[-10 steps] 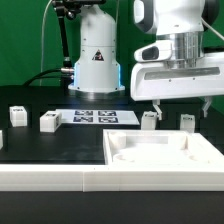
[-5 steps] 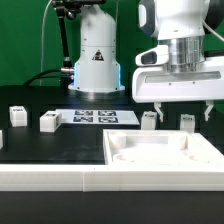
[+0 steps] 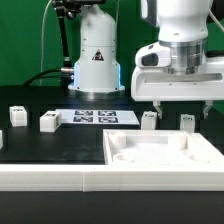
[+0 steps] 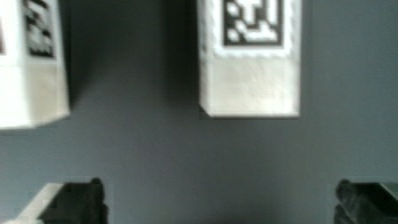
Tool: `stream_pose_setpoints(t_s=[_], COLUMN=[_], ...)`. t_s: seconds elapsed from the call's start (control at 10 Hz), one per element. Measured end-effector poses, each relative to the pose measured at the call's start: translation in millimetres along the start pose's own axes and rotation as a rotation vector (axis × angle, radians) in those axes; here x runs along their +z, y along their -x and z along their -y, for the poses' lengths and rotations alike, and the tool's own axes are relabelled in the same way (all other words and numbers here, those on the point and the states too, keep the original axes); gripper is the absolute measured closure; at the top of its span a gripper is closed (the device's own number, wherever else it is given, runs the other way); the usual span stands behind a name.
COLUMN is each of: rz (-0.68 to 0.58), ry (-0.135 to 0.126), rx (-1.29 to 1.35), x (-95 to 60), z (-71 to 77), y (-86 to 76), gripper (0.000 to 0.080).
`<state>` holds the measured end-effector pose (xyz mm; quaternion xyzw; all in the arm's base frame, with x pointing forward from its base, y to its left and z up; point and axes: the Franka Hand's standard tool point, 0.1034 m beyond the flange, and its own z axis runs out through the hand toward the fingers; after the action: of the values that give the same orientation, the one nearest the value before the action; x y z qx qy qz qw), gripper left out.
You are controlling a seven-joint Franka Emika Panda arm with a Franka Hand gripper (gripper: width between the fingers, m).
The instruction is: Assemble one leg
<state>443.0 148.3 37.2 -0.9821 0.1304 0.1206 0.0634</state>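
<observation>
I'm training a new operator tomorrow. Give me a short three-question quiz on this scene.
1. True or false: the gripper is shut on a leg.
2. How many legs show in the exterior view? A two, B five, C six.
3. Name the large rimmed part lying nearer the exterior camera than the legs.
Key: 1 false, it is open and holds nothing; 2 B; 3 the white tray.

Black table (image 3: 60,145), carrying marker board (image 3: 98,116); three legs (image 3: 48,122) to the exterior view's left of board, two to its right; white tray (image 3: 165,150) in front of board.
</observation>
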Motion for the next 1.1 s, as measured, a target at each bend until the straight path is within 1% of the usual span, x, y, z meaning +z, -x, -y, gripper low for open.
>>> stream_pose_setpoints(t_s=[0.1, 0.3, 0.4, 0.5, 0.6, 0.9, 1.0, 1.1], rz=[0.053, 0.171, 0.21, 0.303, 0.358, 0.578, 0.619, 0.629], ry=[0.003, 0.018, 0.023, 0.037, 0.044, 0.072, 0.078, 0.083], rx=[0.003, 0.003, 0.0, -0.004, -0.007, -0.006, -0.005, -0.007], x=[-0.7, 1.0, 3.2, 4.4, 6.0, 17.5, 23.3, 30.1], z=[-0.2, 1.1, 5.1, 8.4, 11.1, 11.4, 10.9, 11.6], y=[-2.7, 1.1, 1.8, 6.6, 7.5, 14.3, 15.7, 18.4], gripper=[0.0151, 0.0151, 0.0151, 0.0151, 0.0151, 0.0151, 0.0151, 0.0151])
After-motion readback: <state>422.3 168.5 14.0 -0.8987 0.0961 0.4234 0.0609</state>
